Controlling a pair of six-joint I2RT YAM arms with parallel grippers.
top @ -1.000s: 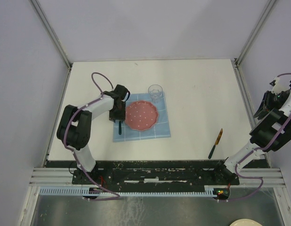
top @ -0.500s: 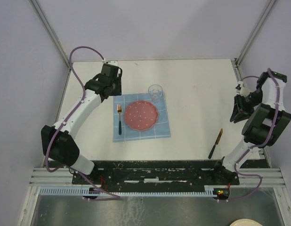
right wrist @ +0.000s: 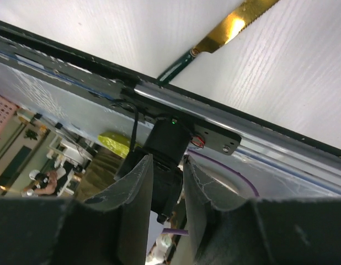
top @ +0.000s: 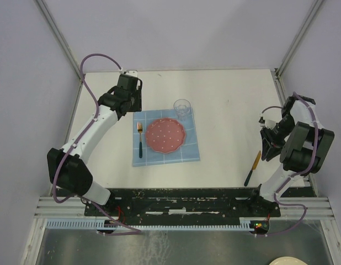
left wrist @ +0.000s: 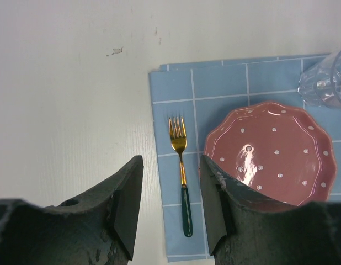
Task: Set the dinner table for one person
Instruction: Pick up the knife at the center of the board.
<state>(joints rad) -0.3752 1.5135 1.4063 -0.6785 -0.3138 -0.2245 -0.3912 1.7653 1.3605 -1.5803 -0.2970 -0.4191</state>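
Note:
The dinner table [top: 231, 110] is a white rectangular top. On it lies a blue grid placemat [top: 190, 152] with a pink dotted plate [top: 166, 135], a clear glass [top: 182, 108] at its back corner and a gold fork [top: 140, 141] with a dark handle left of the plate. My left gripper [top: 134, 106] hangs open above the mat's back-left corner, and between its jaws I look down on the fork [left wrist: 180, 165]. A gold knife [top: 252, 168] lies at the front right. My right gripper [top: 268, 144] hovers open just behind it, holding nothing.
The black base rail [top: 181, 199] runs along the near edge of the table. Metal frame posts [top: 63, 38] stand at the back corners, and grey walls close in both sides. In the right wrist view the knife [right wrist: 231, 27] lies by the rail [right wrist: 176, 94].
My left gripper has lifted off the fork, left on the mat, and drawn back toward the rear left. My right arm has swung in from the right wall toward the knife.

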